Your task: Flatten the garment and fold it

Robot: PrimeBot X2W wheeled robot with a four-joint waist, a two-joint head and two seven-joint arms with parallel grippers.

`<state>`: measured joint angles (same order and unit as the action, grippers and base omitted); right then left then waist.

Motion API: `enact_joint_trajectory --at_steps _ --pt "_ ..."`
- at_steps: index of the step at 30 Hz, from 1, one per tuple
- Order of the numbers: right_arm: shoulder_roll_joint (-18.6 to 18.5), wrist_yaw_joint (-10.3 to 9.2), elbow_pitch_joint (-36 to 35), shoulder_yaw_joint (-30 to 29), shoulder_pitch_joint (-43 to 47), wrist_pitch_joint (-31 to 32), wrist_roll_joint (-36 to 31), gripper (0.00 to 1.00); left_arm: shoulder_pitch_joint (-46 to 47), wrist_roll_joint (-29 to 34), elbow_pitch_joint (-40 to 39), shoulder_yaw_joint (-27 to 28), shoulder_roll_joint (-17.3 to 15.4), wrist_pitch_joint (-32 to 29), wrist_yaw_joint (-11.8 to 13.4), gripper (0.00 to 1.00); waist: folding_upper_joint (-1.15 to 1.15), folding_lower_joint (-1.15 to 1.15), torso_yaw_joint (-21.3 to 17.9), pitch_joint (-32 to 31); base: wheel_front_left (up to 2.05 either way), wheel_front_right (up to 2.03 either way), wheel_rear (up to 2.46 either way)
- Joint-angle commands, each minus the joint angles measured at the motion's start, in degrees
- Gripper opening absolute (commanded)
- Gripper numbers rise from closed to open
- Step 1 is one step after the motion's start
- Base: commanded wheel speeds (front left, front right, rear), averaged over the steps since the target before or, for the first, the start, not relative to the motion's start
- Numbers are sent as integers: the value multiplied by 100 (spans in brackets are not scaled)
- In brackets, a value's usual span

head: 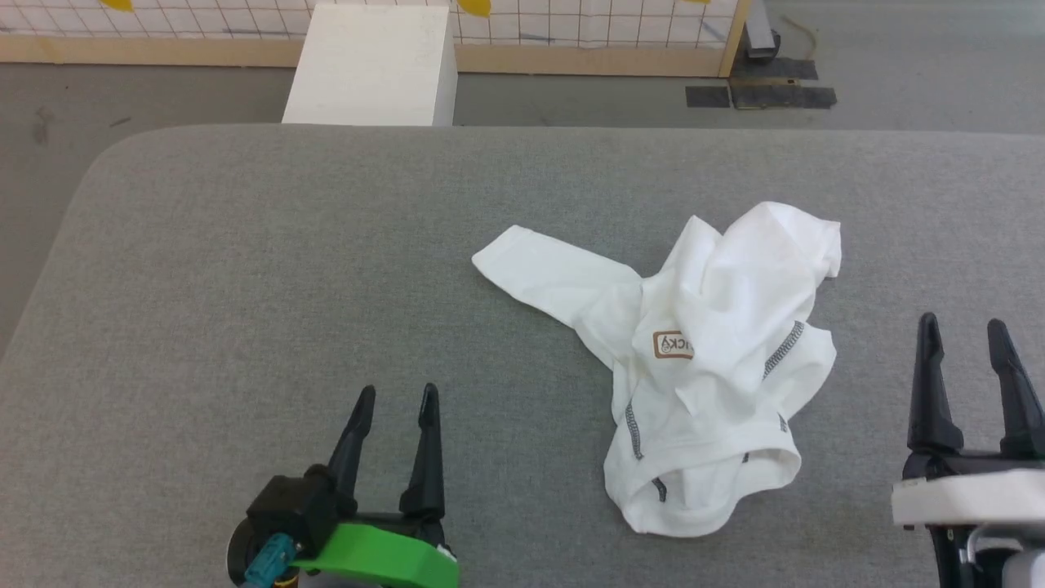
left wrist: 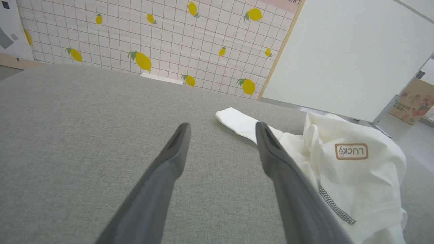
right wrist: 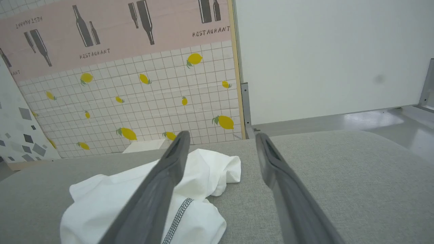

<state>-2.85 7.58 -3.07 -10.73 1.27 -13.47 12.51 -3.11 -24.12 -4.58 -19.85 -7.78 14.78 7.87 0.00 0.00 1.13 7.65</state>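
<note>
The garment [head: 718,351], a white T-shirt with dark grey stitching and a small brown-bordered patch [head: 673,345], lies crumpled right of the middle of the grey table [head: 245,269]. One sleeve stretches out toward the left. My left gripper [head: 397,396] stands open near the front edge, left of the shirt and apart from it. At the front right my right gripper [head: 963,325] is open too, just right of the shirt. In the left wrist view the garment [left wrist: 352,169] lies right of the open gripper [left wrist: 222,127]. The right wrist view has the garment [right wrist: 112,196] at lower left of the open gripper [right wrist: 222,135].
A rigid white box [head: 371,65] stands on the floor beyond the table's far edge. Behind it runs a tiled lemon-pattern panel [head: 571,24]. The table's left corner is rounded, with grey floor [head: 49,122] past it.
</note>
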Motion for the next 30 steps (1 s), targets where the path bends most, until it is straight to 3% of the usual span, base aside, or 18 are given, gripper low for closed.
enact_joint_trajectory --at_steps 1,7,13,22,27,28,29,30 --pt "-3 -9 -5 -22 -198 169 -102 100 13 124 32 46 55 21 -98 100 0 0 24 64 0 0 0" --pt "-155 -9 72 -163 -854 1948 -265 100 166 343 184 139 289 21 -406 100 0 0 63 338 0 0 0" --pt "-967 -9 367 124 -1259 3866 49 100 370 464 352 141 424 21 -622 100 0 0 172 675 0 0 0" --pt "-1869 -9 783 1003 -1529 4860 546 100 583 516 520 104 482 21 -751 100 0 0 432 1018 0 0 0" --pt "-2102 -9 1169 1401 -1733 4849 737 100 678 477 578 32 488 21 -782 100 0 0 585 1139 0 0 0" --pt "-2118 -9 1354 1500 -1790 4723 774 79 718 433 572 -8 489 21 -770 100 0 0 637 1193 0 0 0" --pt "-2101 -9 1445 1525 -1802 4683 805 41 737 421 571 -24 489 21 -762 100 0 0 654 1212 0 0 0" --pt "-2084 -9 1536 1541 -1822 4619 818 13 755 397 566 -35 489 21 -741 100 0 0 665 1231 0 0 0"
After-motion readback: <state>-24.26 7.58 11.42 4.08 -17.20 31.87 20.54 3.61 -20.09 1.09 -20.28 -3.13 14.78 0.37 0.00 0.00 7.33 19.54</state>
